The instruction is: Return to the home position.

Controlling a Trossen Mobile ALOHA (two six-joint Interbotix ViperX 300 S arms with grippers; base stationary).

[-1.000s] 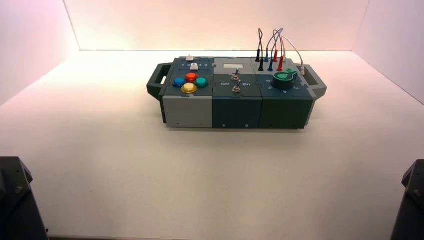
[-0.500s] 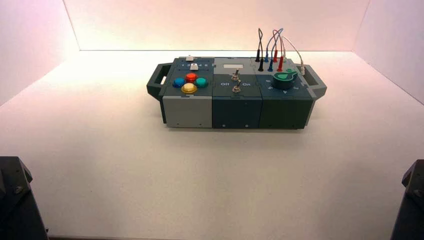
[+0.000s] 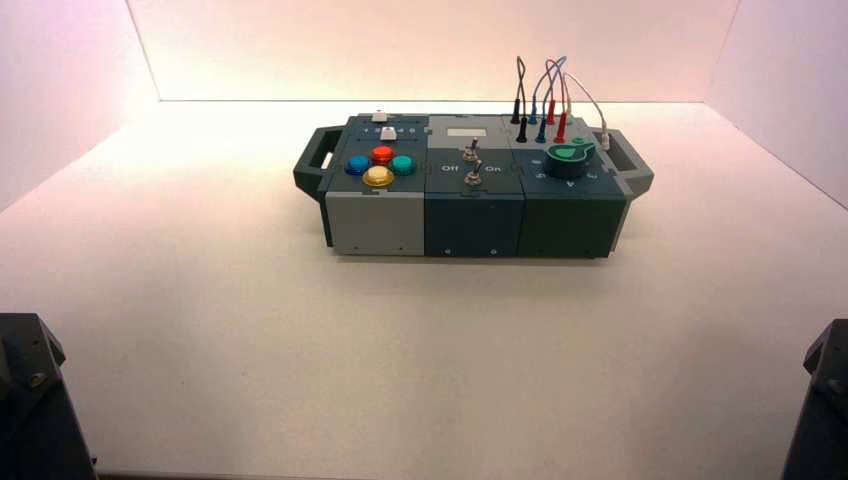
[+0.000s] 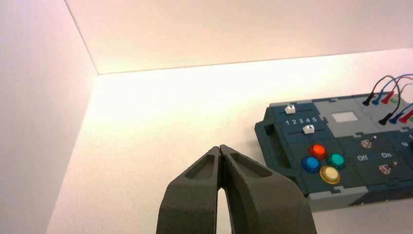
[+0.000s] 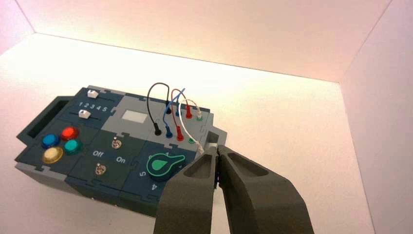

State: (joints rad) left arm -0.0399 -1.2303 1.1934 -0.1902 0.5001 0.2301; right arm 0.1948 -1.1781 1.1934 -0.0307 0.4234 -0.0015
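From above, only the dark bases of both arms show, cut off at the near corners. The left gripper (image 4: pixel 222 149) is clenched with fingertips touching, holding nothing, well apart from the box (image 3: pixel 470 215). The right gripper (image 5: pixel 217 152) is likewise clenched and empty. The box sits mid-table (image 3: pixel 250 330), wires (image 5: pixel 170 105) looping at its far right.
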